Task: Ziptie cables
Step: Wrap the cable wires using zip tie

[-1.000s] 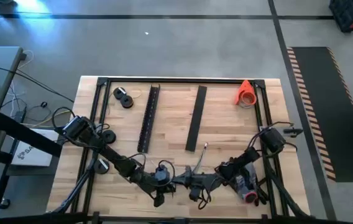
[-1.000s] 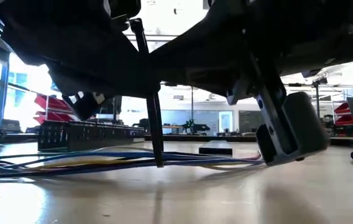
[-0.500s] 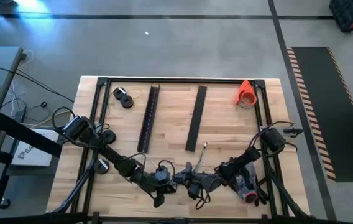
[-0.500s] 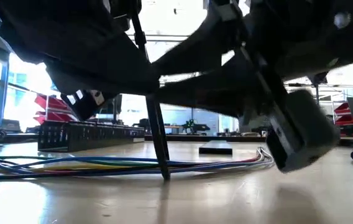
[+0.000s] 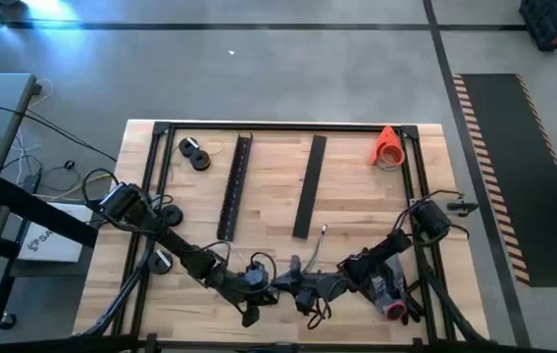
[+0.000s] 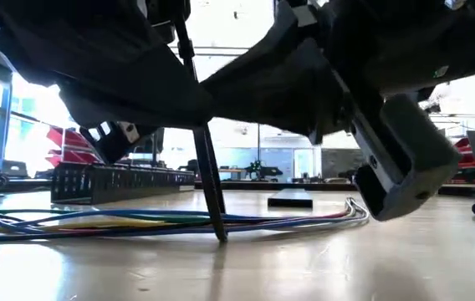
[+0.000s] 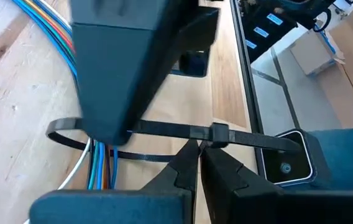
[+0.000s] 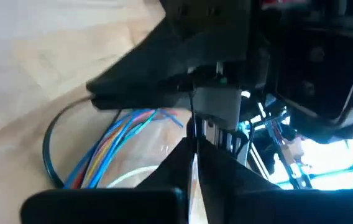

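Both grippers met at the near edge of the table [image 5: 357,176]. The cables [image 6: 137,221] — a flat bundle of blue, orange and white wires — lay on the wood, long axis running left–right across the low view, one end fanned near the right gripper [image 8: 195,152]. A black ziptie [image 7: 164,132] formed a loop around the bundle, crossing its axis at roughly a right angle. The left gripper [image 7: 196,155], fingers pinched together, held the ziptie at its head; the right gripper's fingers were likewise closed, on the strap just beside that head. The cables lay directly under both grippers, neither clearly nearer. Judged from this, tightening calls for drawing the tail away from the head, across the bundle.
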Robot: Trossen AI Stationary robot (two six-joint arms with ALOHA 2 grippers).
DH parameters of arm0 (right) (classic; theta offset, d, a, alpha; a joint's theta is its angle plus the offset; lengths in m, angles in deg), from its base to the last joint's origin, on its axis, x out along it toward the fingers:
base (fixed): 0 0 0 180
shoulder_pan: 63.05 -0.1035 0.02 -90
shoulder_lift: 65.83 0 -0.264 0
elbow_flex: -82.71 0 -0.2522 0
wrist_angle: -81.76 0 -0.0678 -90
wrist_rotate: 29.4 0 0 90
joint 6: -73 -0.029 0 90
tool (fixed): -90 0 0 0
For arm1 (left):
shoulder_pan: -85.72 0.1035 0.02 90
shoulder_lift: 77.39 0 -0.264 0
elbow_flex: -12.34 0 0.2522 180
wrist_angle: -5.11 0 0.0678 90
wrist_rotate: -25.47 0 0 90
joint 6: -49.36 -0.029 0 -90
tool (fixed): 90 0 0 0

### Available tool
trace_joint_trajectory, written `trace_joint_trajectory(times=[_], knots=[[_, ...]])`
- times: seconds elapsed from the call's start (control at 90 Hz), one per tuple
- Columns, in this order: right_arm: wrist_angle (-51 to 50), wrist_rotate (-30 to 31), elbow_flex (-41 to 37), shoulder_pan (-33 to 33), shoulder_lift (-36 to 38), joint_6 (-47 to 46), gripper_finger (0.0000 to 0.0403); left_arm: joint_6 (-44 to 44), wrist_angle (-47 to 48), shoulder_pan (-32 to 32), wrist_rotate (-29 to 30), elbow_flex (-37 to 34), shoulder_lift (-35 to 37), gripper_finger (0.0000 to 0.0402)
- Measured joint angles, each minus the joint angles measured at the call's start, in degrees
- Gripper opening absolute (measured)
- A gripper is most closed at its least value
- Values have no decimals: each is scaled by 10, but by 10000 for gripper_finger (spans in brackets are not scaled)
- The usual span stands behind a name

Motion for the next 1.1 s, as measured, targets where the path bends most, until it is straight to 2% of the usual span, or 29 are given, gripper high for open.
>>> trace_joint_trajectory(times=[0.378, 0.511, 0.689, 0.789, 0.911, 1.1], knots=[[7, -3, 8, -18, 0, 118, 0, 10, 6, 1, -2, 0, 1, 0], [8, -6, 8, -27, 0, 130, 0, 10, 9, 5, -5, 0, 1, 0], [-4, 59, 9, -23, 0, 75, 1, 10, 8, 5, 3, 0, 2, 0], [-12, 77, 9, -23, 4, 61, 16, 10, 8, 6, 7, 0, 2, 0], [-62, 76, 9, -26, 20, -27, 63, 10, 8, 5, 16, 0, 2, 0], [-202, 78, 9, -42, 61, -254, 159, 8, 0, 3, 72, 0, 2, 0]])
